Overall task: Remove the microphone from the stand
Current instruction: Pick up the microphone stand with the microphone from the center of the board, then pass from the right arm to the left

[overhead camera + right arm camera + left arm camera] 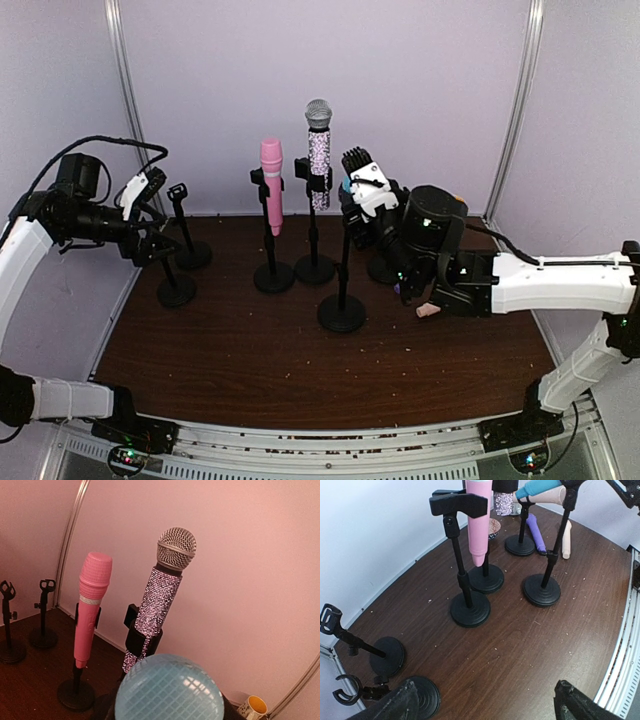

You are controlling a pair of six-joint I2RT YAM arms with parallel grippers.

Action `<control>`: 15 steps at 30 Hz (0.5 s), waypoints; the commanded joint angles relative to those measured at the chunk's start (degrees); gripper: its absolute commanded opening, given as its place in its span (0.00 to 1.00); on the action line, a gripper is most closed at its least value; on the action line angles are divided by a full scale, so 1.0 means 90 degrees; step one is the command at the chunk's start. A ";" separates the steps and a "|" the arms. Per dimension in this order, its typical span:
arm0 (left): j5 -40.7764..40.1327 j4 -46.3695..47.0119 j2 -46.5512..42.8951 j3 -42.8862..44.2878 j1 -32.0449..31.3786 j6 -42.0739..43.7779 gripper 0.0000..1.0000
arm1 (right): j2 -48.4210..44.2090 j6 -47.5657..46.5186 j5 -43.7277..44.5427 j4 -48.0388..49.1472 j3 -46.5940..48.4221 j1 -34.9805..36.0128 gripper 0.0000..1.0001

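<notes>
Right wrist view: the blue mesh-headed microphone (169,687) fills the bottom edge; we see dark fingertips at both sides of it.
Microphone: clipped atop the front stand (341,300).
Right gripper (352,188): at that stand's clip; we cannot tell whether it pinches anything.
Left gripper (485,707): spread, empty, well left of that stand.
Risk: we judge that a slack grip or a stubborn clip could topple that stand into the sparkly microphone (319,150) behind it.

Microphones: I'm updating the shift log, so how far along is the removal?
Done: a purple mic and a beige mic lie on the table. In hand: the right gripper is at the teal mic. Left: the pink mic and glitter mic sit clipped in stands.
</notes>
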 commanded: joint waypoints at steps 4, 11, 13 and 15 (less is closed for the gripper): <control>0.0160 -0.0070 -0.0228 0.0091 0.0005 0.0155 0.97 | -0.0803 0.0657 -0.1649 0.0463 -0.0002 0.0429 0.12; 0.0477 -0.0071 -0.0387 -0.0084 0.0005 0.0042 0.96 | -0.0745 0.0720 -0.2451 0.0381 0.0009 0.0677 0.10; 0.0629 -0.0071 -0.0438 -0.0155 0.0005 0.0071 0.95 | -0.0683 0.0770 -0.2724 0.0443 0.0033 0.0680 0.10; 0.0768 -0.0071 -0.0461 -0.0209 0.0009 0.0147 0.94 | -0.0554 0.0749 -0.2940 0.0562 0.0102 0.0684 0.10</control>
